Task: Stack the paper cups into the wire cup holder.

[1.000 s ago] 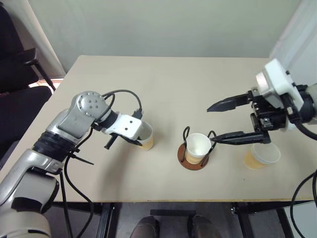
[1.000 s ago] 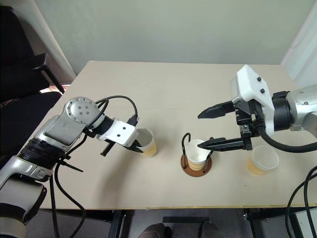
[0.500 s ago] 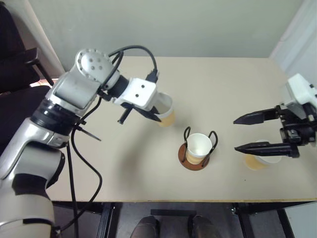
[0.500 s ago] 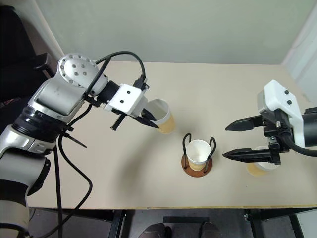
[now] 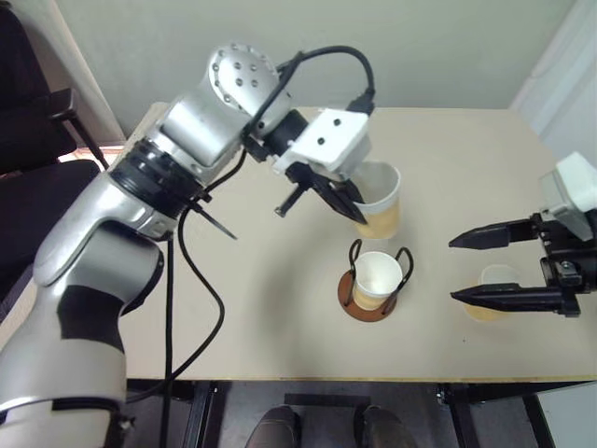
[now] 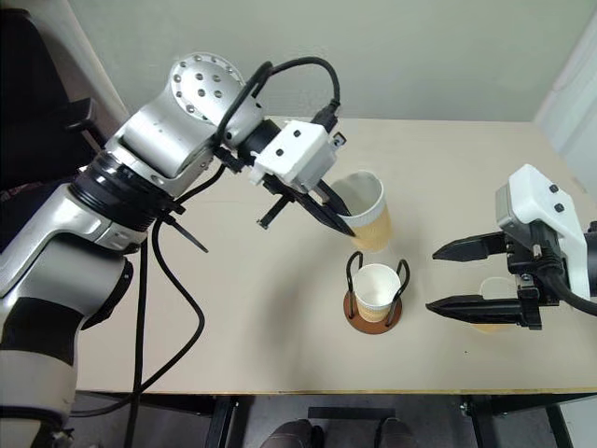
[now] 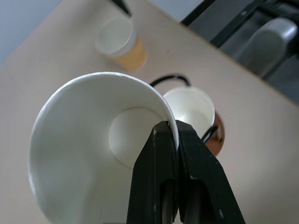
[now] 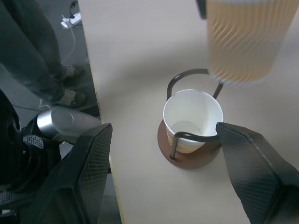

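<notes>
Left gripper (image 6: 338, 217) has its jaws pinching the rim wall of a tan, tapered paper cup with white inside and rolled rim (image 6: 366, 209), one jaw inside, one outside. The cup hangs tilted in the air, at about 12 o'clock of the wire cup holder (image 6: 373, 308), a round reddish-brown disc base with two thin black wire loops on the beige surface (image 6: 233, 317). A second alike paper cup (image 6: 375, 289) already sits upright between the loops. At 3 o'clock of the holder, well apart, the right gripper (image 6: 446, 280) hangs with jaws spread wide, holding nothing; the third paper cup (image 5: 492, 289) stands on the surface behind its lower jaw. Judgement: the cups are light, thin-walled, and easily crushed or ovalled by a hard pinch, and the rolled rim is the stiffest part. Best taken at the rim, as here, then lowered straight so the taper nests into the seated cup without snagging the loops.
</notes>
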You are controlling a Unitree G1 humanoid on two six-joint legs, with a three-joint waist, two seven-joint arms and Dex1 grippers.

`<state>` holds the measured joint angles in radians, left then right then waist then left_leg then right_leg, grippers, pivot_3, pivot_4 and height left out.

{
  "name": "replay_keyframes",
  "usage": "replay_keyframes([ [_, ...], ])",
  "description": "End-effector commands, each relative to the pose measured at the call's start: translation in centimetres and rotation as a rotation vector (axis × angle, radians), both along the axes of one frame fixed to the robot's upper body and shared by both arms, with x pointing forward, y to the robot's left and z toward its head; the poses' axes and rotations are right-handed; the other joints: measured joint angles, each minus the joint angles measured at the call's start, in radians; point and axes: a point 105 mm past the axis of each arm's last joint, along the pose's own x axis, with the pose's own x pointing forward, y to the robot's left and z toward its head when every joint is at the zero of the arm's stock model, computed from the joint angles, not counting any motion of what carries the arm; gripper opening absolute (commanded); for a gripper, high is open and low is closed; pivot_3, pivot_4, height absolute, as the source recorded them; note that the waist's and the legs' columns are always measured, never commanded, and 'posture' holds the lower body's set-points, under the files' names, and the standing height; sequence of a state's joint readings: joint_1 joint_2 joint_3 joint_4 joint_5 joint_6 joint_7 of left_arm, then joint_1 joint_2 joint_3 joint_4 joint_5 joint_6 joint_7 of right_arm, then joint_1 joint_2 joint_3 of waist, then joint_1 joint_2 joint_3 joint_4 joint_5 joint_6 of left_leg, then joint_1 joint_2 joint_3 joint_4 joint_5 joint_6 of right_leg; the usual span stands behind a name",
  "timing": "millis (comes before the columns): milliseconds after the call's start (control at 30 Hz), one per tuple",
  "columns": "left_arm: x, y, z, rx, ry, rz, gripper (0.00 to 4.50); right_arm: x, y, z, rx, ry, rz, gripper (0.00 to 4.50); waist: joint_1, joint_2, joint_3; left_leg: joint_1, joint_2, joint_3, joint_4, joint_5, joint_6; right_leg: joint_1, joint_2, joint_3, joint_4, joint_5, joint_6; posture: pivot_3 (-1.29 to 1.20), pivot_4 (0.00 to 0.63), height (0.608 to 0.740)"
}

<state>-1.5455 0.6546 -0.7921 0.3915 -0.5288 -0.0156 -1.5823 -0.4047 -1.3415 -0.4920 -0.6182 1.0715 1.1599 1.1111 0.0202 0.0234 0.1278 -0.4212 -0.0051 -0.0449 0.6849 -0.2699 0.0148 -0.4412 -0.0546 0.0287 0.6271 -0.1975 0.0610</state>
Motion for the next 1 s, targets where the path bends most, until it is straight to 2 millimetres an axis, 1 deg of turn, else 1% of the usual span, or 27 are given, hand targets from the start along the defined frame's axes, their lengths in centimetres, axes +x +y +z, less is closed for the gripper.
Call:
replay_keyframes([
  [33,-0.5,-0.8,-0.6,0.042,0.016,-0.061,0.04,-0.6,-0.1,0.9,-0.01,-0.052,-0.017,3.69,0.003,0.0,0.0,0.0,0.0,-0.001,0.001,0.0,0.0,0.001,0.0,0.0,0.0,0.0,0.001,0.0,0.15,0.74],
  [333,-0.8,-1.9,-3.2,0.1,0.059,-0.103,0.04,-1.0,-0.1,0.7,-0.008,-0.052,-0.037,3.69,0.006,0.0,0.0,-0.001,0.0,0.0,0.006,-0.001,0.001,0.002,0.0,0.001,0.001,0.002,0.003,0.0,0.15,0.74],
  [433,-0.5,-1.7,-4.5,0.142,0.033,-0.106,0.04,-1.0,-0.1,0.7,-0.006,-0.052,-0.04,3.69,0.007,0.0,0.0,-0.001,0.0,0.0,0.009,-0.002,0.003,0.003,0.0,0.001,0.001,0.002,0.005,0.0,0.15,0.74],
  [600,0.1,-1.8,-5.9,0.179,-0.008,-0.104,0.04,-0.9,-0.3,0.3,-0.028,-0.058,-0.051,3.69,0.007,0.0,0.0,0.0,0.0,0.0,0.014,-0.003,0.005,0.006,0.001,0.001,0.0,0.003,0.006,0.0,0.15,0.74],
  [667,0.1,-2.3,-5.9,0.166,-0.017,-0.112,0.46,-0.7,-0.4,0.1,-0.042,-0.068,-0.057,3.69,0.008,0.0,0.0,0.0,-0.001,0.0,0.015,-0.004,0.006,0.008,0.0,0.001,0.0,0.003,0.007,0.0,0.15,0.74],
  [700,-0.1,-2.6,-5.8,0.154,-0.013,-0.118,0.6,-0.7,-0.5,0.0,-0.043,-0.067,-0.058,3.69,0.008,0.0,0.0,0.0,-0.001,0.0,0.015,-0.004,0.006,0.008,0.0,0.001,0.0,0.003,0.007,0.0,0.15,0.74],
  [833,-0.7,-3.5,-5.0,0.103,-0.017,-0.146,1.96,-0.5,-0.6,-0.2,-0.053,-0.082,-0.064,3.69,0.008,0.0,0.0,0.0,-0.001,0.0,0.015,-0.004,0.007,0.008,0.0,0.001,0.0,0.003,0.008,0.0,0.15,0.74],
  [900,-0.6,-3.9,-4.1,0.048,-0.052,-0.154,2.64,-0.3,-0.7,-0.3,-0.047,-0.076,-0.082,3.69,0.008,0.0,0.0,0.001,-0.001,0.001,0.014,-0.004,0.007,0.008,0.0,0.001,0.0,0.003,0.008,0.0,0.15,0.74],
  [933,-0.4,-3.9,-3.5,0.029,-0.072,-0.151,3.02,-0.1,-0.9,-0.4,-0.051,-0.079,-0.101,3.69,0.008,0.0,0.0,0.001,-0.001,0.001,0.014,-0.004,0.007,0.008,0.0,0.001,0.0,0.003,0.008,0.0,0.15,0.74],
  [967,-0.3,-3.9,-3.2,0.019,-0.085,-0.147,3.3,0.0,-1.0,-0.5,-0.054,-0.082,-0.115,3.69,0.008,0.0,0.0,0.001,-0.001,0.001,0.015,-0.004,0.007,0.008,0.0,0.001,0.0,0.003,0.008,0.0,0.15,0.74],
  [1000,0.1,-3.7,-2.4,-0.003,-0.098,-0.134,3.63,0.3,-1.2,-0.7,-0.074,-0.088,-0.142,3.69,0.008,0.0,0.0,0.001,-0.001,0.001,0.015,-0.004,0.007,0.008,0.0,0.001,0.0,0.003,0.008,0.0,0.15,0.74],
])
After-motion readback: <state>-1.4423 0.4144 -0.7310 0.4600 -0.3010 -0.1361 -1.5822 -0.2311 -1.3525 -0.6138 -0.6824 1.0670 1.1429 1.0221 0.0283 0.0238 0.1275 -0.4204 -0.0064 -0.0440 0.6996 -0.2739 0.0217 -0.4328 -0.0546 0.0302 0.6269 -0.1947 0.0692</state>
